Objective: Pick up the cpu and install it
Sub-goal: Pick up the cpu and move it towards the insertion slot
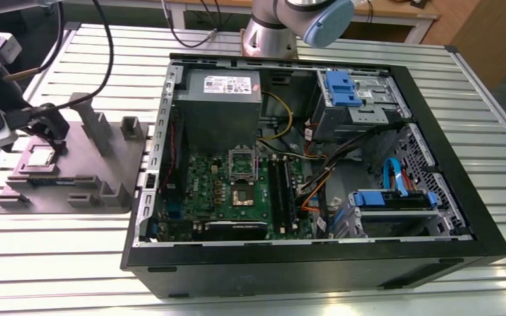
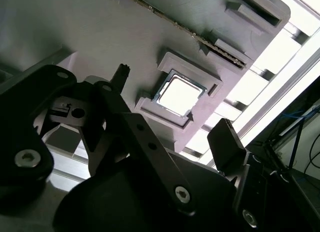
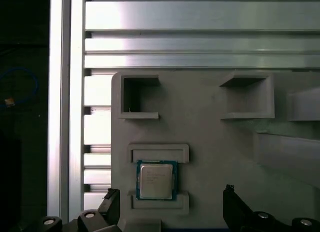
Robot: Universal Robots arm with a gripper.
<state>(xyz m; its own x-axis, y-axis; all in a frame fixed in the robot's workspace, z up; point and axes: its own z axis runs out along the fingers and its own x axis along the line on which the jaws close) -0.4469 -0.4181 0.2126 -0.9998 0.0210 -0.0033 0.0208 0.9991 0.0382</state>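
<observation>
gripper point(image 3: 170, 191), jaws spread, over cpu point(image 3: 156, 180) in holder point(image 3: 215, 142)

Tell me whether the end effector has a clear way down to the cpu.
Probably yes. The cpu lies bare in its recess on the grey holder, with nothing over it. The end effector hangs above it, fingers spread to either side.
</observation>
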